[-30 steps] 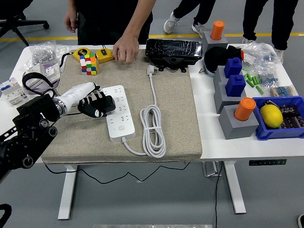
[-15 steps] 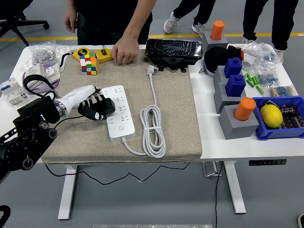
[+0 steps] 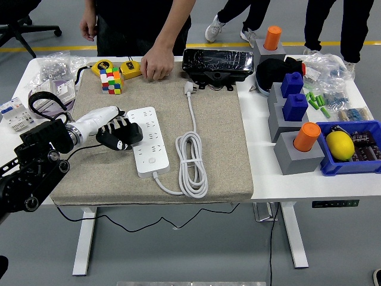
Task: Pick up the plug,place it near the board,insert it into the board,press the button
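The white plug (image 3: pixel 189 89) lies on the beige mat (image 3: pixel 220 137), near its far edge. Its white cable (image 3: pixel 191 158) runs toward me, coils, and joins the white power strip (image 3: pixel 149 140). The strip lies lengthwise at mid-left of the mat, with its button (image 3: pixel 152 159) at the near end. My left hand (image 3: pixel 119 132), black-fingered with a white wrist, rests on the mat against the strip's left edge. Its fingers are bent around a black block-like object. The plug is well to the right of the hand and beyond it. My right arm is out of view.
A person stands at the far side, one hand (image 3: pixel 156 62) resting on the mat's far edge beside yellow tape measures (image 3: pixel 130 68) and a colour cube (image 3: pixel 110 80). A black device (image 3: pixel 215 64) sits behind the plug. Grey and blue blocks (image 3: pixel 292 107) and a blue bin (image 3: pixel 351 146) fill the right side.
My left hand has barely moved and still rests against the strip's left edge. The plug, cable and person's hand have not moved.
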Available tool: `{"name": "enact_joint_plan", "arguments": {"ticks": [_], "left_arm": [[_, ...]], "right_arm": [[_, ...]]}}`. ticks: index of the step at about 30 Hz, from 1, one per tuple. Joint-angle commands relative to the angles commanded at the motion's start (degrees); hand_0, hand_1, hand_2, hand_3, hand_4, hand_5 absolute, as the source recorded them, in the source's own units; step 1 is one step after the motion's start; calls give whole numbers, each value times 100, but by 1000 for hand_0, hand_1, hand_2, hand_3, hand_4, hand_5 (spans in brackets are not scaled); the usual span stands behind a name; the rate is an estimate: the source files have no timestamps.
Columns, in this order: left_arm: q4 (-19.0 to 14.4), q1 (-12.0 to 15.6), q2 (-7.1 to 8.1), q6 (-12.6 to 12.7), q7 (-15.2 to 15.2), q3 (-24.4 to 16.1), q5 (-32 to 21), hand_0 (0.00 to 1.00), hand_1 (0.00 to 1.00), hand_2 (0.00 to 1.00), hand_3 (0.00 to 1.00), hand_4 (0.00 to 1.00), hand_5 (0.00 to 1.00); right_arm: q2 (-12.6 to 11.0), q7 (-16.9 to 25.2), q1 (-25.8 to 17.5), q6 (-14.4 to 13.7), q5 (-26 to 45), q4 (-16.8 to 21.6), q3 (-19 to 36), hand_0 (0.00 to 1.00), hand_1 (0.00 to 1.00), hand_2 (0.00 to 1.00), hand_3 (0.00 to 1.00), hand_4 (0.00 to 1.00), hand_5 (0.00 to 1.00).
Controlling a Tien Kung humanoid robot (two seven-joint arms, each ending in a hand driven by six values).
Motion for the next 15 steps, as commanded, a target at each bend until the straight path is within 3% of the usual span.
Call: {"name": "enact_joint_plan", "arguments": {"ticks": [15], "left_arm": [[26, -42, 33, 54, -40, 52, -20, 308, 374, 313, 408, 742, 104]], "right_arm": [[-14, -2, 13, 4, 40, 0, -30, 774, 759, 757, 778, 998, 998]]}}
